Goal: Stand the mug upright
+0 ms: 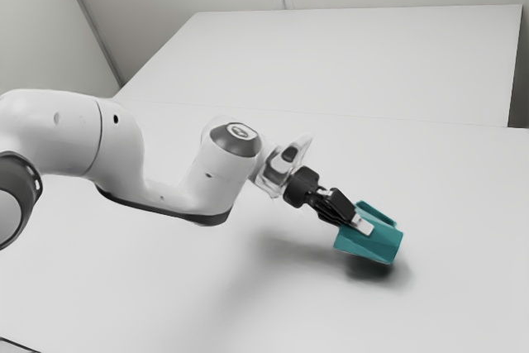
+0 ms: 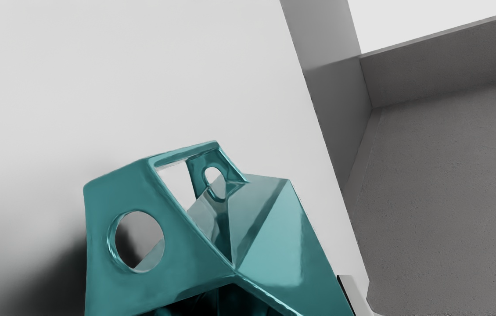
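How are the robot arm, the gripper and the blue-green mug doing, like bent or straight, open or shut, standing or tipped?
Arm: bent, reaching to the mug.
Gripper: looks shut on the mug.
Mug: tipped, not upright, its mouth toward the gripper; it looks held just off the table.

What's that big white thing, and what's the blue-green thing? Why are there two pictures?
The white thing is a robot arm. The black part at its end is its grabbing tool. The blue-green thing is a mug. It's tilted, above a white table, and the arm's job is to set it upright. The tool reaches right to the mug, and it's holding it. One picture comes from a camera at the arm's side. The other comes from a camera near the tool, so the mug looks huge.
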`<state>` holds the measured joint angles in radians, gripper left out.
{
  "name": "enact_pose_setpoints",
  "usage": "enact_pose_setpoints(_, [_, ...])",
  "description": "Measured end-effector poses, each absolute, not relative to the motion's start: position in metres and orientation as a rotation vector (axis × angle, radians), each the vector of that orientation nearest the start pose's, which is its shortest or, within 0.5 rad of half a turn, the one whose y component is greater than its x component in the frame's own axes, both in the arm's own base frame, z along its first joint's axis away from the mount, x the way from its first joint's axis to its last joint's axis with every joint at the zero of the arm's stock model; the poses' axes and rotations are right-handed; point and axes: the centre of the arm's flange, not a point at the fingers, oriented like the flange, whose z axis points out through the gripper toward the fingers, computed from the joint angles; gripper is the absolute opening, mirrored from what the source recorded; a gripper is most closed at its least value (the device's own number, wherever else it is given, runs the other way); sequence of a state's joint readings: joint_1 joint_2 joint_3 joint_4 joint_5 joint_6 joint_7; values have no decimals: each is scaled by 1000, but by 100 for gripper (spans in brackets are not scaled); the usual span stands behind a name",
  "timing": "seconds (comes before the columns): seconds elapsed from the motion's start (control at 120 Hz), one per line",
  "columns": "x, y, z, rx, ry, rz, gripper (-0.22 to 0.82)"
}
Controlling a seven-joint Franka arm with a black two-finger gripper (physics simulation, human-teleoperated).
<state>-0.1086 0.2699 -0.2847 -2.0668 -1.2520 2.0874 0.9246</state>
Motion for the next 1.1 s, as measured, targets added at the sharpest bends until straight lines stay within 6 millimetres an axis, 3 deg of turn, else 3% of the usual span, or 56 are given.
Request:
enact_pose_setpoints(0.108, [527, -249, 339, 2122, -593, 107, -15])
enact_pose_setpoints(0.275, [540, -210, 376, 2415, -806, 148, -16])
enact_pose_setpoints(0.467, [550, -169, 396, 2721, -900, 140, -17])
enact_pose_setpoints(0.892, [541, -134, 398, 3042, -677, 60, -18])
enact_pose_setpoints(1.1, [545, -106, 395, 3126, -492, 42, -18])
